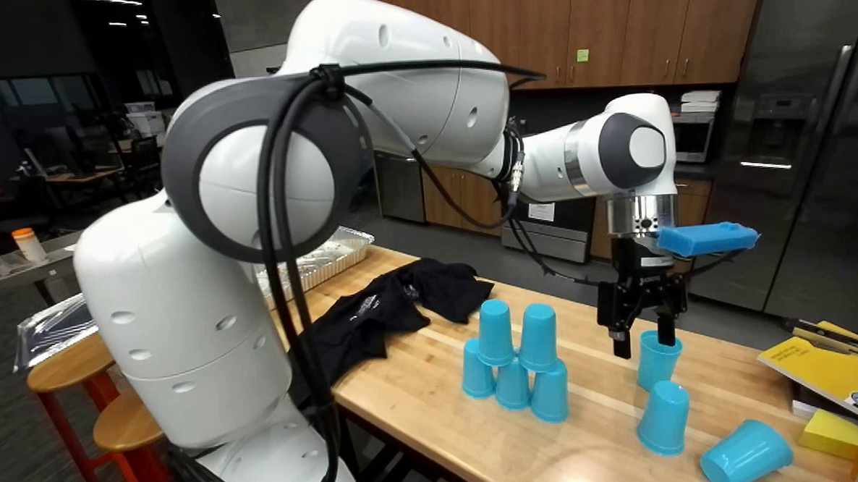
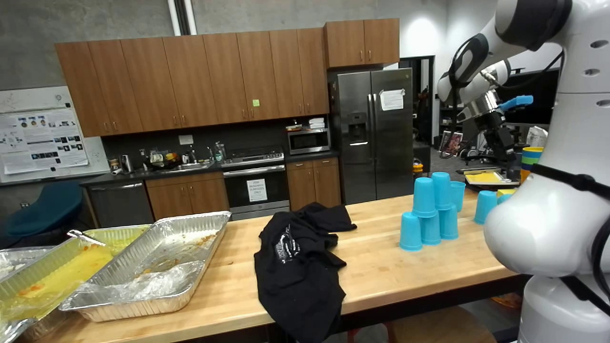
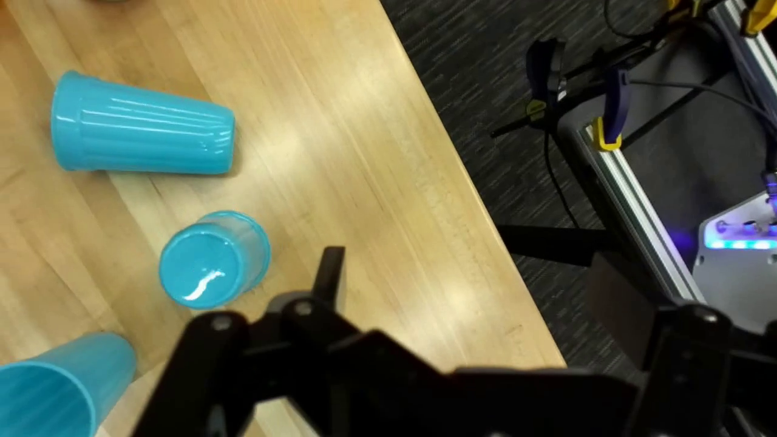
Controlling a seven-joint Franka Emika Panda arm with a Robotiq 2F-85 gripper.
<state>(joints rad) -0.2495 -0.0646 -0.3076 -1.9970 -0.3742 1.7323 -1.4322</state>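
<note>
Pointing downward at the edge of the wooden table (image 1: 421,386), our gripper (image 1: 644,337) has its two fingers (image 3: 331,270) spread wide, with a clear gap between them. Nearest to one finger in the wrist view we find the inverted cup (image 3: 212,261), blue, standing base up; how far below the fingertip it sits, we cannot tell. Toward the lower left of that view we see the upright cup (image 3: 91,379), also blue, its mouth showing. One fingertip overlaps its rim in an exterior view, yet from the wrist we see them apart. On the inverted cup's other side we have the tipped cup (image 3: 145,124), lying on its side. We also see, in both exterior views, a pyramid of five blue cups (image 1: 513,375), all upside down: three on the table, two on top of them. To one side of it lie a crumpled black shirt (image 2: 300,267) and foil trays (image 2: 138,308); to the other, near the tipped cup, we notice a yellow book (image 1: 825,368).
</note>
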